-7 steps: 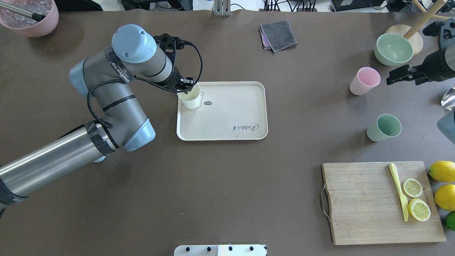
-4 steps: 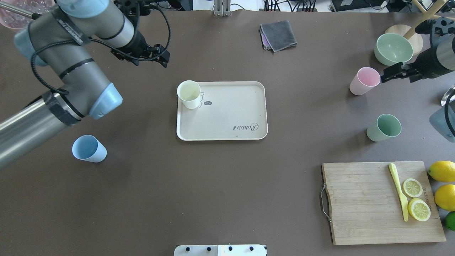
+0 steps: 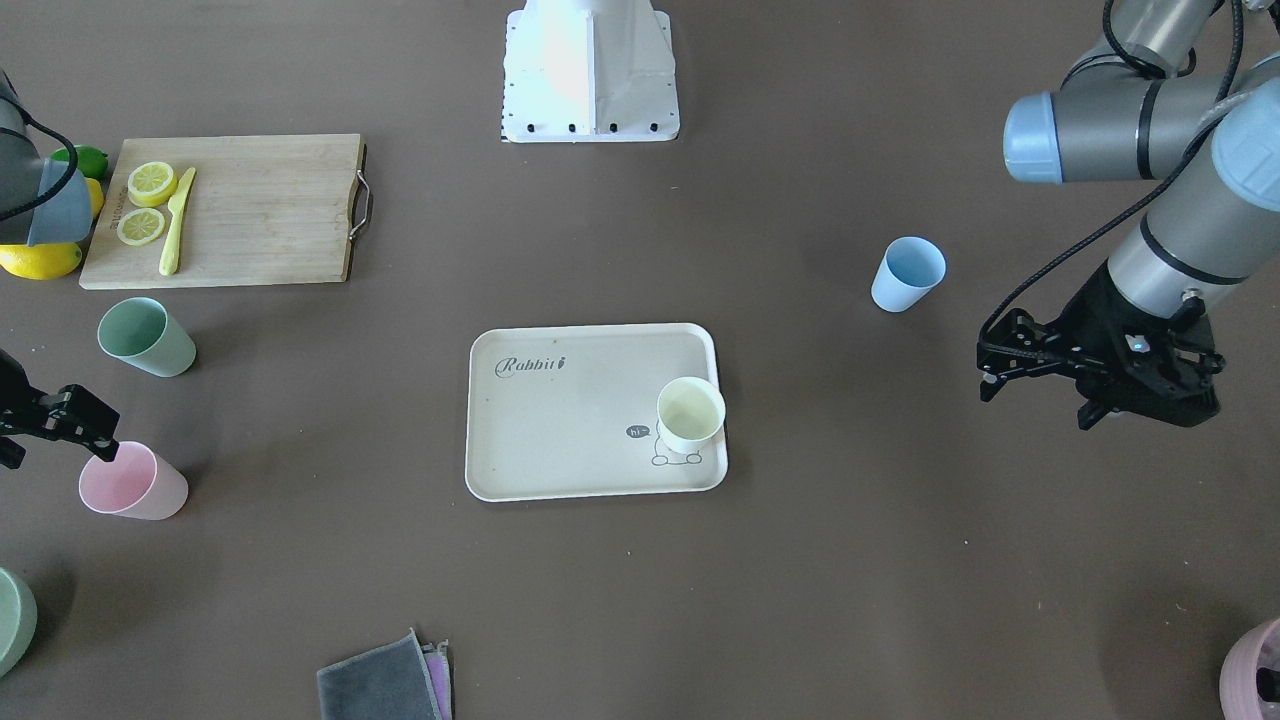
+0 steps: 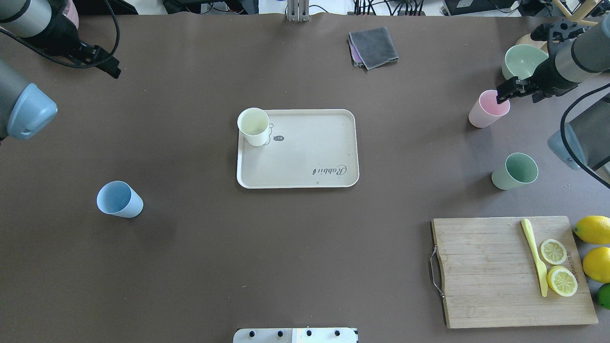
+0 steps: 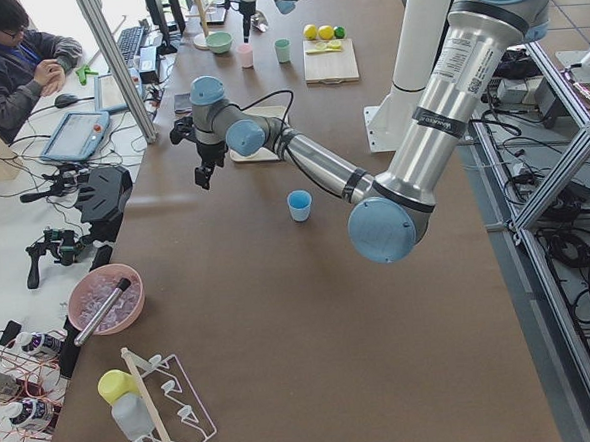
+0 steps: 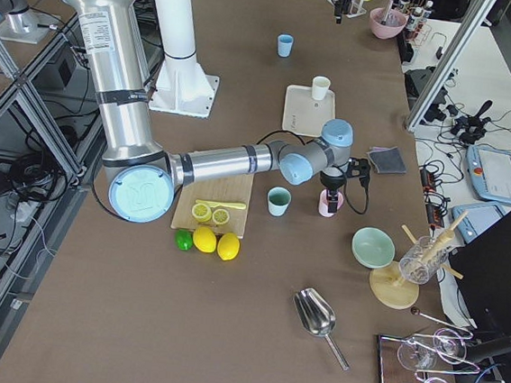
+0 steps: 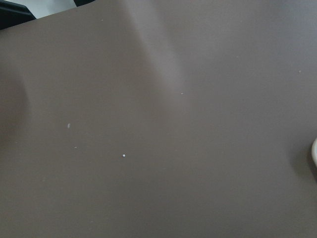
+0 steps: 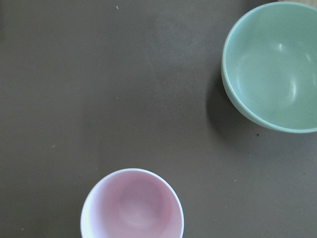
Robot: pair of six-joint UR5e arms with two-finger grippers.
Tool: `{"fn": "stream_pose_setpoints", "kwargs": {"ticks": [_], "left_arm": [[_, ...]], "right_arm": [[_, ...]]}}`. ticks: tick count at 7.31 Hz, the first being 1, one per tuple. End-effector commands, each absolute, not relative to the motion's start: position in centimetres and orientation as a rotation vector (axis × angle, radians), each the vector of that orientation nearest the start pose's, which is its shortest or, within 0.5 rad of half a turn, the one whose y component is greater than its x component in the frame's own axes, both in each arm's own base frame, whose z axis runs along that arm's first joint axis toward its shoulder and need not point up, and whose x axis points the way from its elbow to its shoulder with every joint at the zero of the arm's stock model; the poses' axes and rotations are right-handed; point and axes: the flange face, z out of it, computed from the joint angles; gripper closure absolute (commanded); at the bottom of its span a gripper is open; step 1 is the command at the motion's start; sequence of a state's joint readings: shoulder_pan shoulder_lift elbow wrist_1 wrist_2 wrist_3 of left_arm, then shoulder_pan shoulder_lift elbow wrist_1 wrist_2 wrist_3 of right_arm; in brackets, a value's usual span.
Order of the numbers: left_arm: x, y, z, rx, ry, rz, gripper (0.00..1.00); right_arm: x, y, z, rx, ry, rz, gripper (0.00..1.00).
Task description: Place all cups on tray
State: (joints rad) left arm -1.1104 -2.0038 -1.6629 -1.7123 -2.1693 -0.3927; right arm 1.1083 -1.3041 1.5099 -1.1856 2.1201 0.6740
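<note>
The cream tray (image 4: 305, 157) lies mid-table, also in the front view (image 3: 560, 430). The pale yellow cup (image 4: 253, 126) stands upright in its corner by the rabbit drawing. The light blue cup (image 4: 119, 200) stands on the table to the left, off the tray. The pink cup (image 4: 488, 108) and mint green cup (image 4: 514, 171) stand on the table at the right. My left gripper (image 4: 100, 62) is open and empty, far back left, away from every cup. My right gripper (image 4: 515, 94) is open and hovers just over the pink cup's (image 8: 132, 206) far rim.
A mint bowl (image 4: 522, 64) stands just behind the pink cup. A wooden cutting board (image 4: 486, 271) with lemon slices and a yellow knife lies front right, whole lemons (image 4: 593, 228) beside it. A grey cloth (image 4: 373, 46) lies at the back. A mauve pot (image 3: 1255, 670) sits at the back left corner.
My left gripper let go of the yellow cup on the tray and drew back and left, uncovering the blue cup. My right gripper moved left, up to the pink cup.
</note>
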Motion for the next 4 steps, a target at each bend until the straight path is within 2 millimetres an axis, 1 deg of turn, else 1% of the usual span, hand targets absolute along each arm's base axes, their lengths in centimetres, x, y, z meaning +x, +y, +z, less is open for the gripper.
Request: {"fn": "stream_pose_setpoints", "kwargs": {"ticks": [1, 2, 3, 4], "left_arm": [[21.2, -61.2, 36.3, 0.353, 0.783, 0.275, 0.0], [21.2, -61.2, 36.3, 0.353, 0.783, 0.275, 0.0], [21.2, -61.2, 36.3, 0.354, 0.784, 0.275, 0.0], [21.3, -61.2, 36.4, 0.352, 0.782, 0.275, 0.0]], "right_arm": [[-22.2, -60.0, 52.0, 0.199, -0.709, 0.033, 0.17], [-22.4, -60.1, 52.2, 0.201, -0.704, 0.043, 0.64], [-23.1, -59.9, 52.6, 0.192, -0.699, 0.035, 0.84], [-23.6, -59.9, 52.7, 0.188, -0.699, 0.028, 0.84]]}}
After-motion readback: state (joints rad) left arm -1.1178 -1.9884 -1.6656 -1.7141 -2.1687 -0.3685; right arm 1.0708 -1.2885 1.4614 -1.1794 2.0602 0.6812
